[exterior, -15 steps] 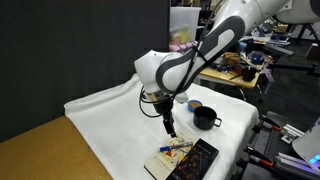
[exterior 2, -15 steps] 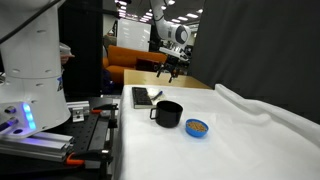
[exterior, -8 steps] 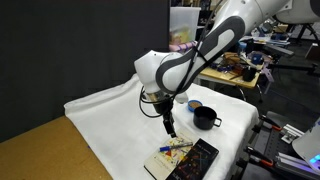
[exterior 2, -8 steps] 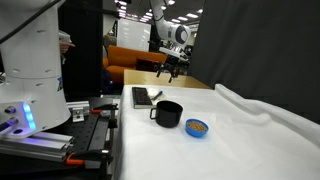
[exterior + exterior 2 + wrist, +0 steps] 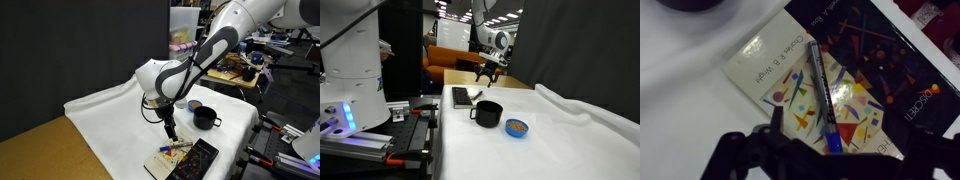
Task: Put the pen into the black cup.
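The pen [image 5: 821, 95] is dark with a blue end and lies flat on a book with a colourful cover [image 5: 770, 70]. My gripper [image 5: 852, 138] is open and hangs just above the book; its dark fingers stand on either side of the pen's blue end and touch nothing. In both exterior views the gripper [image 5: 169, 129] [image 5: 486, 72] hovers over the book [image 5: 172, 155] [image 5: 466, 97]. The black cup [image 5: 205, 118] [image 5: 487, 113] stands upright and empty on the white cloth, apart from the gripper.
A black slab-like book [image 5: 197, 160] [image 5: 890, 50] lies against the colourful one. A small blue bowl [image 5: 194, 105] [image 5: 518, 127] sits beside the cup. The white cloth [image 5: 110, 115] is wrinkled at its far edge. Equipment racks [image 5: 360, 110] stand beyond the table.
The arm's elbow has shifted slightly and the gripper has dipped a little toward the book. The pen, the cup and the books have not moved.
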{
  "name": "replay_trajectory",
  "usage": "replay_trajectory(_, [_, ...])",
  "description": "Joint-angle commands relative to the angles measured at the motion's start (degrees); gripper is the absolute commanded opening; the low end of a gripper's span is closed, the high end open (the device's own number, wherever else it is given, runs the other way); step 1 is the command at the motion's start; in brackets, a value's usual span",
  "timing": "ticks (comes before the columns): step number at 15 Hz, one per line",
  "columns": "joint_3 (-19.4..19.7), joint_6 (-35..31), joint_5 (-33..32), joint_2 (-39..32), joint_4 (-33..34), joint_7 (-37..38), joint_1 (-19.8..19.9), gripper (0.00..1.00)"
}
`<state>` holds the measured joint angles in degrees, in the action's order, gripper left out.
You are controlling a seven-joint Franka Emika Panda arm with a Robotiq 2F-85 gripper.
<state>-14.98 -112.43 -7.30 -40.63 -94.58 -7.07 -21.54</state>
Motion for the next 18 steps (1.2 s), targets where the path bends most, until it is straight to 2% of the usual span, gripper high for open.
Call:
replay_trajectory(1, [0.76, 1.28, -0.77, -2.91, 2.45, 1.08, -1.38, 1.00])
replay_trajectory(10, [0.66, 1.87, -1.43, -6.54, 3.75, 1.63, -3.63, 1.00])
replay_trajectory(11, [0.06, 0.32, -0.73, -6.17, 2.50, 0.92, -2.97, 1.00])
replay_trajectory(18, [0.03, 0.27, -0.72, -6.46, 2.60, 0.91, -3.01, 1.00])
